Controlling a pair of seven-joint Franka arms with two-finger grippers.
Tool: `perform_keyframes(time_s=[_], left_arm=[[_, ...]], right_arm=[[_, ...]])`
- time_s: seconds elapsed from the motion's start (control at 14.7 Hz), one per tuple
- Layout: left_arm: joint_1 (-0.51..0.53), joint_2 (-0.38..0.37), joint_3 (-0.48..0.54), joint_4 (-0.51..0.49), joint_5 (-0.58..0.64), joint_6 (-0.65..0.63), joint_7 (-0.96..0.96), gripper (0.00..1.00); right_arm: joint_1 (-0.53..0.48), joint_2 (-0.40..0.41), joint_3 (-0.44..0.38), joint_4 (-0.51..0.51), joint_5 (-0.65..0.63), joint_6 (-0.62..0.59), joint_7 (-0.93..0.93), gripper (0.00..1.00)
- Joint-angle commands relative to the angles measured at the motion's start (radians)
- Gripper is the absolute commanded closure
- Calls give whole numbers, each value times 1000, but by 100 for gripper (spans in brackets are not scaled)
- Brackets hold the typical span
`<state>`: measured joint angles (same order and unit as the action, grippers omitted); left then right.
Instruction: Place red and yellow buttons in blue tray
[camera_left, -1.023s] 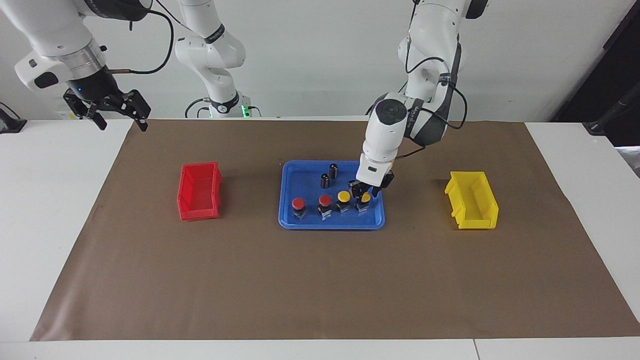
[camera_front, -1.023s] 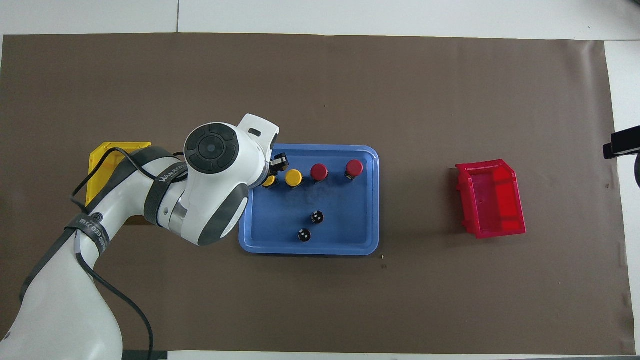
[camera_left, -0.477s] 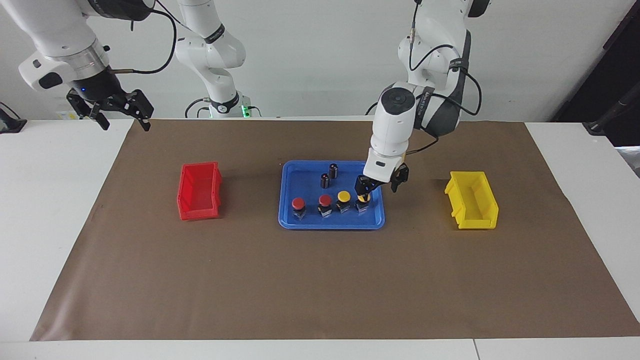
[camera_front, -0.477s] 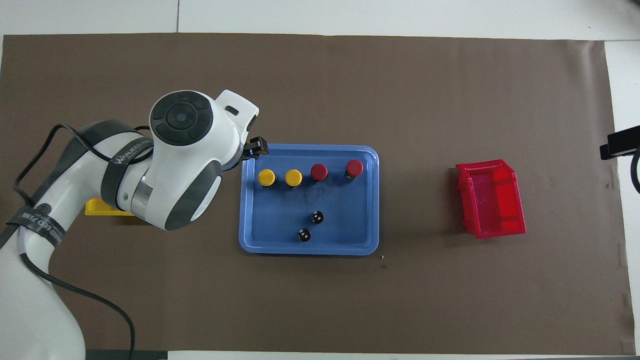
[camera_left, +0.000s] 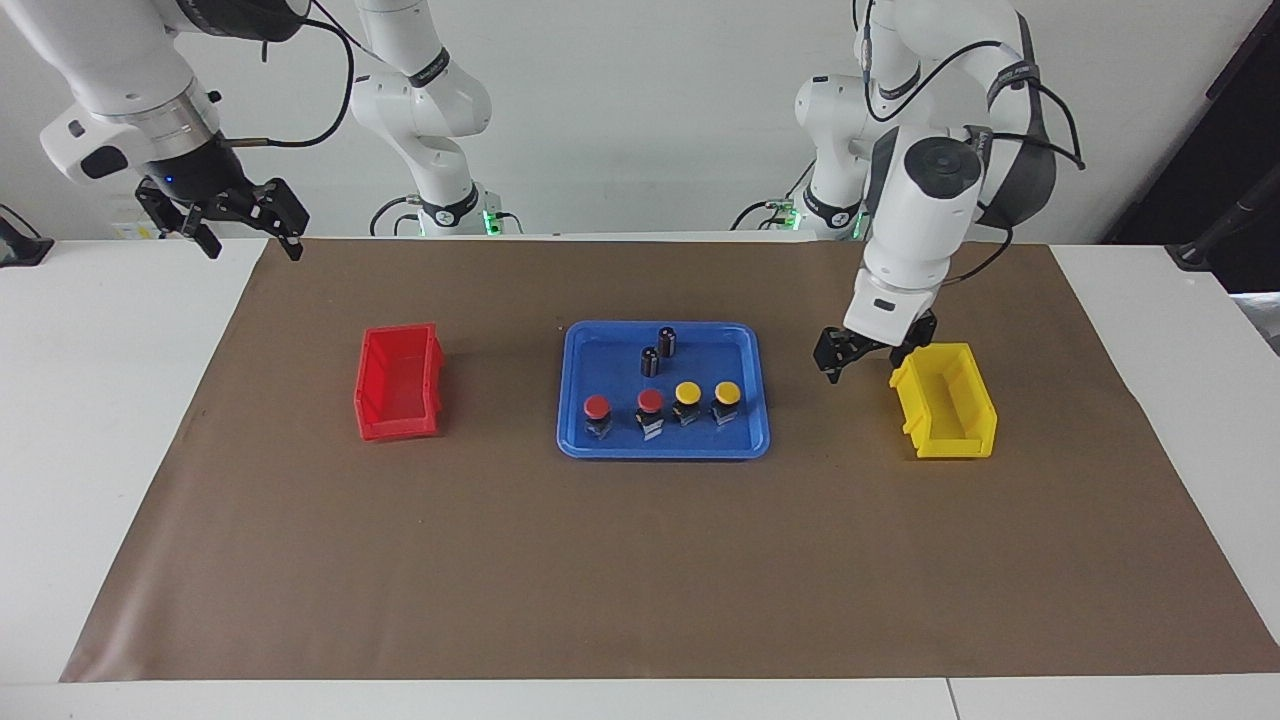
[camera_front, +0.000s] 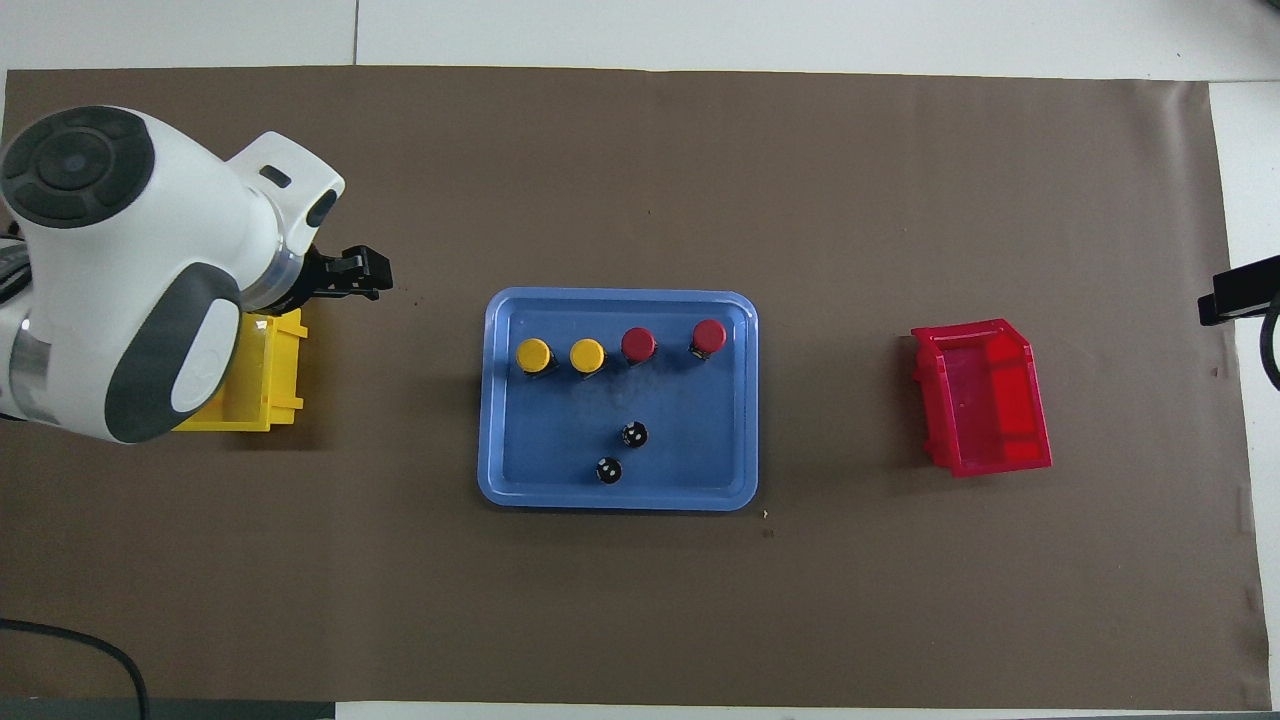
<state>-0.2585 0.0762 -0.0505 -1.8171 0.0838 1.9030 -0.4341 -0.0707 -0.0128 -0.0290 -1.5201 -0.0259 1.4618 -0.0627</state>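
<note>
Left gripper (camera_left: 868, 357): raised over the brown mat (camera_left: 640, 560), over the strip between the blue tray (camera_left: 590, 440) and the yellow bin (camera_left: 945, 400). Fingers (camera_left: 829, 358) spread wide, nothing between them. The yellow bin lies just beside the fingers toward the left arm's end of the worktop (camera_left: 110, 420); the tray lies apart from them toward the right arm's end.

Right gripper (camera_left: 243, 228): waiting, held up above the mat's side at the right arm's end, over the edge where mat meets bare worktop. Fingers spread wide, empty. The red bin (camera_left: 398, 382) is well apart from these fingers, on the mat.

Blue tray: flat on the mat at the middle of the worktop, between the two bins. All four buttons stand upright in it in one row along the side farther from the robots: red button (camera_left: 597, 414), second red button (camera_left: 650, 411), yellow button (camera_left: 687, 402), second yellow button (camera_left: 727, 400), the last being the one closest to the left gripper's fingers. No button is touched by any finger.

Two dark cylinders (camera_left: 658, 351) stand upright in the tray nearer to the robots than the row
</note>
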Motion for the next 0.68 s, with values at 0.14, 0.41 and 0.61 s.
perform_keyframes(time_s=[0.14,0.41,0.61], left_arm=[[166,-113,-3,42,-62,-161,242,0],[255,-119,-3,151,-73,-317,439,0],[260,-133,-5,157,-93,-318,449,0]], right_arm=[[-6,-13,4,-9,-9,-12,-11,0],[-3,-13,4,-9,-9,-11,-11,0],[-4,-13,4,-11,-9,-12,-12,0]])
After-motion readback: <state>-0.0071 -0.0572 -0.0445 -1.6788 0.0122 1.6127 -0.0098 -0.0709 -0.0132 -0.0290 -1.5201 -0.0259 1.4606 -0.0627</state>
